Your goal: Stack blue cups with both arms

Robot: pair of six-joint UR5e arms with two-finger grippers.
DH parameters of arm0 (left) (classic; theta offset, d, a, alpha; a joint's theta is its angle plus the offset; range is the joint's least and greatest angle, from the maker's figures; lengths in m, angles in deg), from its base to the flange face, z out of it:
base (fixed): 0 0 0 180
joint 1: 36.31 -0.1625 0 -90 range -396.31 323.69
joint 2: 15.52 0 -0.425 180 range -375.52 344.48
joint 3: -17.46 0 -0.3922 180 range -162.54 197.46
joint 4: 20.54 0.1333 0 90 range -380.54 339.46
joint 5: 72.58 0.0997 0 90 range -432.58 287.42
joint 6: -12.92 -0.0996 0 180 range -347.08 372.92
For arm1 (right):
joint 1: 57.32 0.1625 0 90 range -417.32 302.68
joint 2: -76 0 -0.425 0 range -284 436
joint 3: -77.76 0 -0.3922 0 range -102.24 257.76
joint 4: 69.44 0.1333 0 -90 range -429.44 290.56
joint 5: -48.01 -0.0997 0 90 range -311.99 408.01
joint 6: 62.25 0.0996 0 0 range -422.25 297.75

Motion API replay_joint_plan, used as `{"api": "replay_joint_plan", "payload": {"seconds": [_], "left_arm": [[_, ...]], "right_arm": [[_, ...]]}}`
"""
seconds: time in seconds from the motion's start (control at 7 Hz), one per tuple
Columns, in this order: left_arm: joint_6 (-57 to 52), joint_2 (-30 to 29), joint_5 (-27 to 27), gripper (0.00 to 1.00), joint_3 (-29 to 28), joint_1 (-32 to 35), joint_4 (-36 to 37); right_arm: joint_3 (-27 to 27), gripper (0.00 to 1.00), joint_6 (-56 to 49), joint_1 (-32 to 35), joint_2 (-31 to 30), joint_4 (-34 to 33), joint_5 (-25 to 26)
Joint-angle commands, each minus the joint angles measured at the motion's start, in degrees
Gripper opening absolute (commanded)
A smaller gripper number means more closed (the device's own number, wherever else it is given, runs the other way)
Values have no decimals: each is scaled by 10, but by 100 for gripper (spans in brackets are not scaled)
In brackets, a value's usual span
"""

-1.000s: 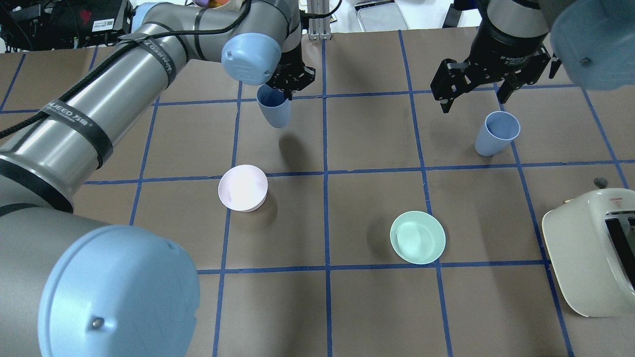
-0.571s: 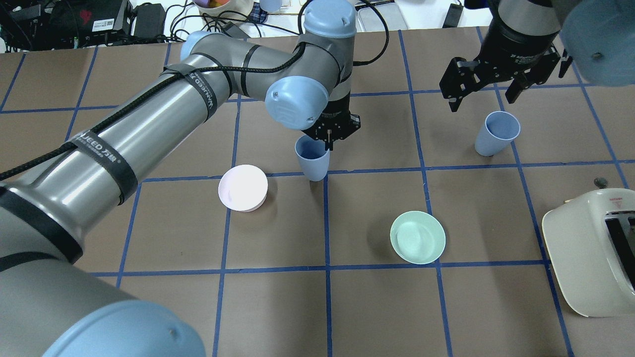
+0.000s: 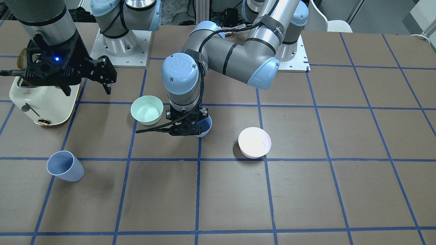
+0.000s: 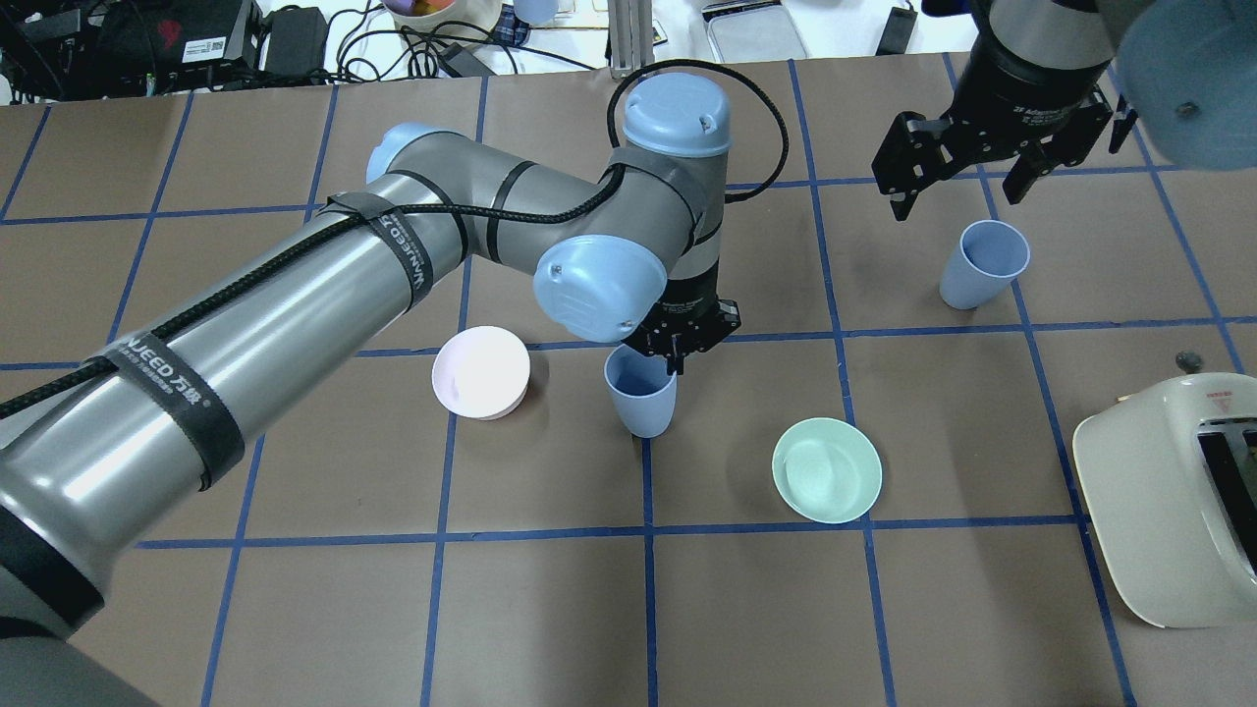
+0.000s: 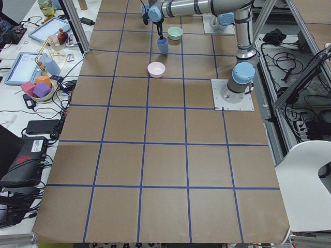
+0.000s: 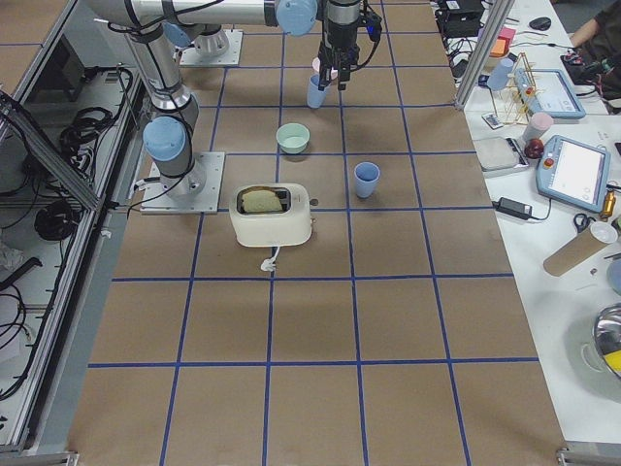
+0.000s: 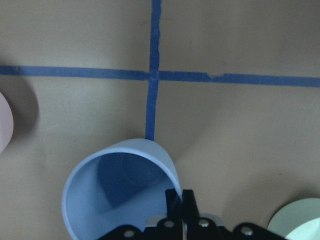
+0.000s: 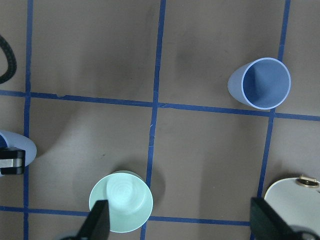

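Observation:
My left gripper [image 4: 674, 363] is shut on the rim of one blue cup [image 4: 640, 398]. It holds the cup upright at the table's middle, between the pink bowl and the green bowl. I cannot tell whether the cup's base touches the table. The left wrist view shows the cup [image 7: 115, 195] with the fingertips [image 7: 172, 200] pinching its rim. The cup also shows in the front-facing view [image 3: 205, 126]. The second blue cup [image 4: 982, 263] stands upright at the far right. My right gripper [image 4: 957, 187] is open and empty, high above and just behind that cup [image 8: 261, 84].
A pink bowl [image 4: 481, 371] sits left of the held cup. A mint-green bowl [image 4: 827, 469] sits to its right. A cream toaster [image 4: 1169, 501] stands at the right edge. Blue tape lines grid the brown table [image 4: 746, 609].
My left arm has carried its cup from the far side toward me and to the right, down between the two bowls. The right gripper has stayed open over the second cup.

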Motion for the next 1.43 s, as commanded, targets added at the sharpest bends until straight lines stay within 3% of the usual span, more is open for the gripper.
{"api": "replay_joint_plan", "payload": {"seconds": [0.0, 0.14, 0.43, 0.71, 1.0, 1.29], "left_arm": [[0, -8, 4, 75, 5, 3, 1], [-1, 3, 4, 100, 5, 2, 1], [-2, 28, 4, 100, -10, -26, -7], [-72, 66, 4, 100, -52, -133, -54], [-223, 113, -1, 100, -80, -219, -117], [-238, 198, 8, 100, -69, -218, -139]], "right_arm": [[0, 100, 0, 0, 1, 0, -1], [1, 100, 0, 0, 1, 0, 1], [0, 100, 0, 0, 1, -1, 1], [0, 100, -10, -11, 2, -6, 0], [2, 100, -34, -81, 61, -28, -3], [-1, 100, -91, -125, 113, -106, -1]]}}
